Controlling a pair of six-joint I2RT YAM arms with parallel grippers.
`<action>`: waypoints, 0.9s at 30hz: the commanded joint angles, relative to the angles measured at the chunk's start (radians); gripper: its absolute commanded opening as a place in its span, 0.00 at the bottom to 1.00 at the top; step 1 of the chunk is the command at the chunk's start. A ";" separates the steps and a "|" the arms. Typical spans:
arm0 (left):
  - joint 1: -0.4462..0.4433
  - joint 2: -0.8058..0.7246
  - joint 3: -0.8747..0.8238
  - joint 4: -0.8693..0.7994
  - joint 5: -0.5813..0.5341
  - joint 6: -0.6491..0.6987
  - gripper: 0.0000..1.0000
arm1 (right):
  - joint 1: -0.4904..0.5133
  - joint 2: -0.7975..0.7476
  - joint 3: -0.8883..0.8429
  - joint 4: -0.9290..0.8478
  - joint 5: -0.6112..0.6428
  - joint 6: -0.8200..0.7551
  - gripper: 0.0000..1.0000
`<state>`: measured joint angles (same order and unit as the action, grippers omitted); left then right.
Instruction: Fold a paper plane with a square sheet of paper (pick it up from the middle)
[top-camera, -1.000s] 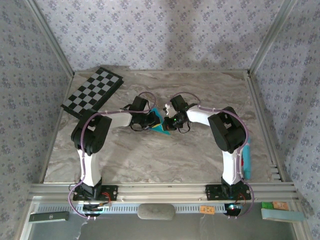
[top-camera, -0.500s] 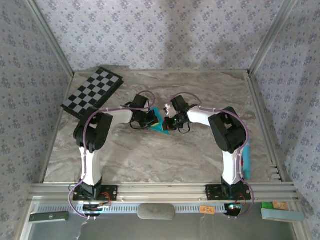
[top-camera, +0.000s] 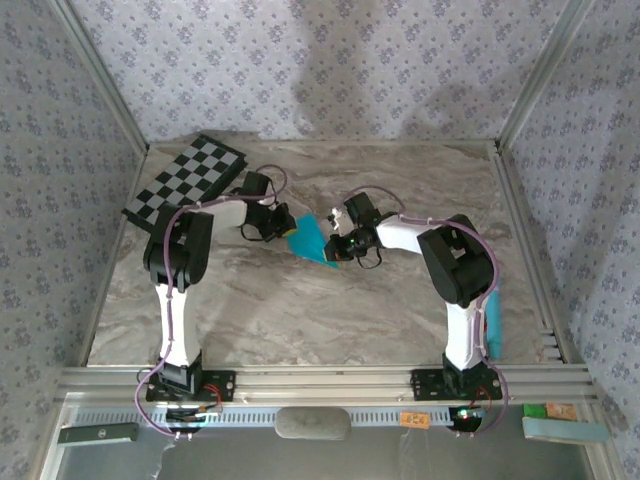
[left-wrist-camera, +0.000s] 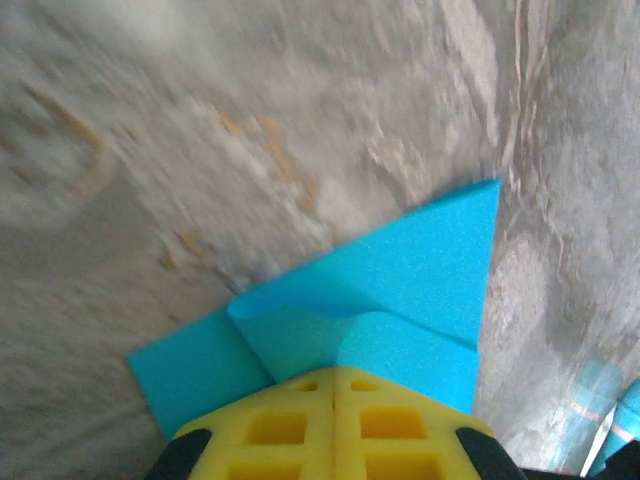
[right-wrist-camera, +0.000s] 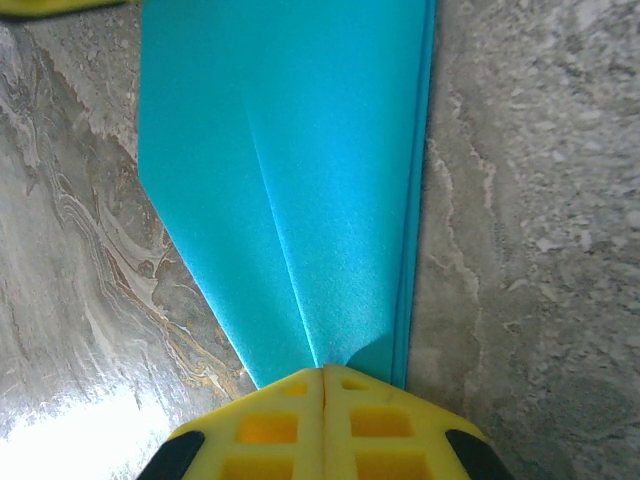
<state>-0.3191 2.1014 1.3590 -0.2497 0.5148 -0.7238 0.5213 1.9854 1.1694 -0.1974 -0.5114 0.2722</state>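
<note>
Since a second ago the paper plane (top-camera: 308, 240) has stayed about where it was while my left gripper moved off it, so more of its turquoise surface shows between the two arms. It is only half made: a narrow, pointed shape with one long crease down its middle and a doubled edge along one side. It sits in the middle of the table, spanning the gap between the grippers; I cannot tell whether its underside touches the marble or hangs just above it. My left gripper (top-camera: 281, 225) has swung back toward the checkerboard (top-camera: 185, 185), sliding over the paper to its left edge. In the left wrist view the yellow pads (left-wrist-camera: 290, 435) are pressed together on a folded corner. The right gripper (top-camera: 334, 249) has hardly shifted and is likewise pinched tight on the pointed end, where the crease runs straight into its closed fingers. I read this as one hand anchoring the nose while the other smooths the flap flat, so that the next fold lands along the centre line and not askew. With paper this thin, too hard a stroke could tear it or slip it free. The pale teal bar (top-camera: 493, 320) lies well apart, by the right arm's base.
</note>
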 joint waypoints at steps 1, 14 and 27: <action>0.076 0.049 0.048 -0.050 -0.183 0.057 0.04 | -0.010 0.059 -0.076 -0.216 0.128 -0.003 0.02; 0.080 -0.089 0.100 -0.098 -0.131 0.085 0.06 | 0.010 -0.017 -0.077 -0.152 0.080 0.055 0.03; 0.052 -0.509 -0.292 0.009 -0.205 -0.061 0.43 | -0.034 -0.182 -0.047 0.014 0.068 0.116 0.28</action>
<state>-0.2707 1.6371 1.1378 -0.2592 0.3420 -0.7391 0.5148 1.7828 1.1053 -0.1806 -0.4564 0.4091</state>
